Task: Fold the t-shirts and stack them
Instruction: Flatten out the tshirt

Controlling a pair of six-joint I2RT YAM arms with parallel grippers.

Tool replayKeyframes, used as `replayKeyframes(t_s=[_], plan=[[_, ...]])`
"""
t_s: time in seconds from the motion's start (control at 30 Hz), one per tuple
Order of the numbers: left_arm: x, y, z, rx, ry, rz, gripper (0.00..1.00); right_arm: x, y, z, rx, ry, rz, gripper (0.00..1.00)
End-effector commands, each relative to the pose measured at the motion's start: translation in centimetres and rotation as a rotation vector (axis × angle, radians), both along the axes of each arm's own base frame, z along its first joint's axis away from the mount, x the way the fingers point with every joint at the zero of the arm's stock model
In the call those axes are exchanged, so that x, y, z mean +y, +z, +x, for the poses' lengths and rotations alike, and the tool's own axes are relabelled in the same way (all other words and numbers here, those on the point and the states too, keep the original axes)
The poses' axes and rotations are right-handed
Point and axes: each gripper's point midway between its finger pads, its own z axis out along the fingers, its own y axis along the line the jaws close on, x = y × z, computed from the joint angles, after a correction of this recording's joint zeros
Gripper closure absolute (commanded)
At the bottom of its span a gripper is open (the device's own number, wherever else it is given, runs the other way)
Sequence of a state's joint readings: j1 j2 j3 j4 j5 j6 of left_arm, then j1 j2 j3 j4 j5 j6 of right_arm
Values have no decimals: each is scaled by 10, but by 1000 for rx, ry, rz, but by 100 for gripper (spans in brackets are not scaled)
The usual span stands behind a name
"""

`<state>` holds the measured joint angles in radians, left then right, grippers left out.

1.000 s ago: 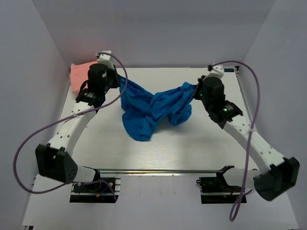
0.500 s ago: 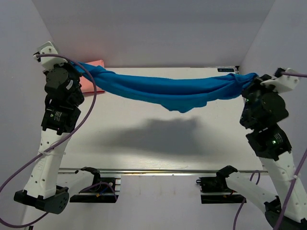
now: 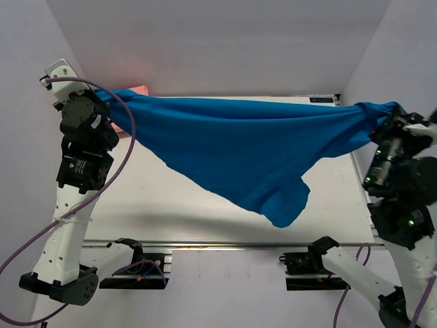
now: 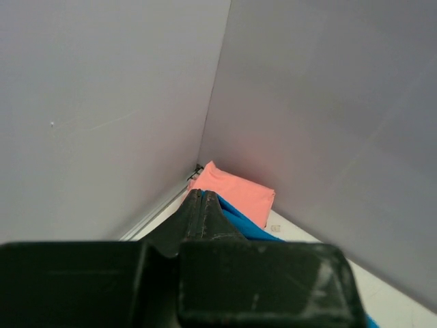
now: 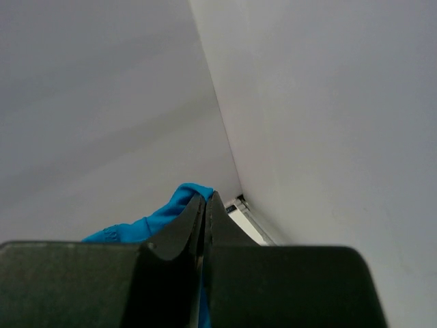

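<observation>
The bright blue t-shirt (image 3: pixel 246 154) hangs spread in the air above the table, stretched between both arms, its lowest corner sagging toward the front. My left gripper (image 3: pixel 104 96) is shut on its left end, high at the back left; blue cloth (image 4: pixel 242 222) shows beside the closed fingers (image 4: pixel 198 212). My right gripper (image 3: pixel 390 113) is shut on its right end, high at the right; the cloth (image 5: pixel 164 215) bunches at the closed fingertips (image 5: pixel 205 205). The salmon-pink t-shirt (image 4: pixel 235 191) lies folded in the back left corner, mostly hidden in the top view (image 3: pixel 140 89).
The white table (image 3: pixel 136 198) lies below the raised shirt, with grey walls close on three sides. A metal rail (image 3: pixel 225 244) and two base mounts run along the front edge.
Both arms lifted the blue shirt off the table and pulled apart. It went from a crumpled heap to a taut rope and now hangs opened out as a wide sheet.
</observation>
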<state>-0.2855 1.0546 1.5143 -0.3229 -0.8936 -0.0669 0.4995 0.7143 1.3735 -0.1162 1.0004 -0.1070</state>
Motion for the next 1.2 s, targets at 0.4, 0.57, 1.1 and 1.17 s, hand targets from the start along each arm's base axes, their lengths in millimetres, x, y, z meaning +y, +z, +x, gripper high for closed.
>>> replayKeyframes(t_s=[0.4,0.57,1.1,1.17], plan=[[-64,-231,162,399,-154,-62,100,61,-226,188,545,-37,-59,100],[-60,-316,247,535,-104,-67,100,49,-315,263,773,-32,-80,100],[-126,-386,392,461,-404,-41,99,25,-424,402,912,172,-41,79],[-129,-378,398,443,-419,-42,63,25,-416,413,900,205,-50,41]])
